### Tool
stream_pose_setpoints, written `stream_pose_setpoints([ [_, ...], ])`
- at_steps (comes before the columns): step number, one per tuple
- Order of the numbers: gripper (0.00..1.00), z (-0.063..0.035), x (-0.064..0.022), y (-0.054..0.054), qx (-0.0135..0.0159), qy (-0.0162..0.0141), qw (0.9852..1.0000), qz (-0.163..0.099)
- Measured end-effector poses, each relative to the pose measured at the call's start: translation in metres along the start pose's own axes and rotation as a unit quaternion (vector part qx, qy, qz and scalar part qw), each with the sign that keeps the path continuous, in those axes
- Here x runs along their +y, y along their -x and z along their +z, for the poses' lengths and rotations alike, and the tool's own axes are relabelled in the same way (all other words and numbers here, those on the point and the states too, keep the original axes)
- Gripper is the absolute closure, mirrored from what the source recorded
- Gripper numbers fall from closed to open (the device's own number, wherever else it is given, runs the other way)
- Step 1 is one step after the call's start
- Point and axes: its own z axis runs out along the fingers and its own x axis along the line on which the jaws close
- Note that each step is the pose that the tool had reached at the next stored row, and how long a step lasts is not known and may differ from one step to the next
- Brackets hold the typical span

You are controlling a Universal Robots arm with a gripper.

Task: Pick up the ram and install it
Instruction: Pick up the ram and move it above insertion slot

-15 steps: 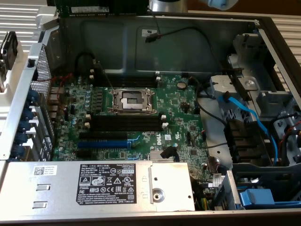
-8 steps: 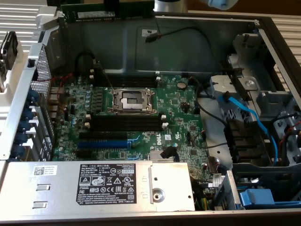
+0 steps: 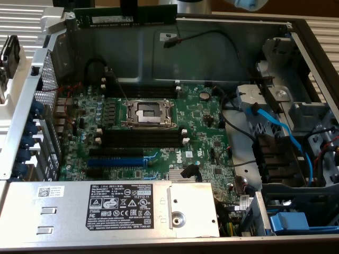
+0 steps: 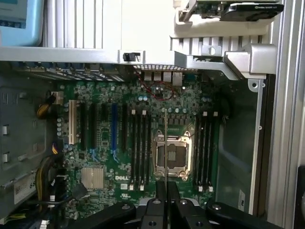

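One ram (image 3: pixel 103 20), a long, narrow dark-green circuit-board stick with a pale rectangular label, hangs level above the far wall of the open grey metal computer case (image 3: pixel 222 53), at the top of the exterior view. The black gripper (image 3: pixel 130 8) is pinched narrow on the stick's upper edge, holding it well clear of the green motherboard (image 3: pixel 159 132) below.

That view gives the stick's flat, labelled face. The wrist view gives the ram (image 4: pixel 166 143) edge-on, a thin pale line rising from between the closed black fingers (image 4: pixel 161 195) of the gripper (image 4: pixel 167 191).

Looking down from the wrist, that line crosses the square silver processor socket (image 4: pixel 172 155), with long black memory slots (image 4: pixel 138 148) on one side and a second bank (image 4: pixel 206 148) on the other. A blue expansion slot (image 4: pixel 113 126) lies further out. The exterior view adds a grey power-supply box (image 3: pixel 79 209) with a black label and blue cables (image 3: pixel 275 129) on its right.
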Motion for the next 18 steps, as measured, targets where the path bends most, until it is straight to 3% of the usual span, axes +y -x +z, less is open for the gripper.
stream_pose_setpoints([
  [7,0.87,0.0038,-0.0017,-0.006,0.0003,-0.0187,0.9998,0.004],
  [9,0.87,0.0056,-0.0022,-0.009,-0.0004,-0.0215,0.9998,0.005],
  [11,0.87,0.0074,-0.0039,-0.012,-0.0026,-0.0217,0.9997,0.006],
  [13,0.87,0.0089,-0.0054,-0.014,-0.0065,-0.0211,0.9997,0.006],
  [15,0.87,0.0098,-0.0066,-0.016,-0.0081,-0.0164,0.9998,0.006],
  [18,0.87,0.0109,-0.0087,-0.017,-0.0080,-0.0081,0.9999,0.006],
])
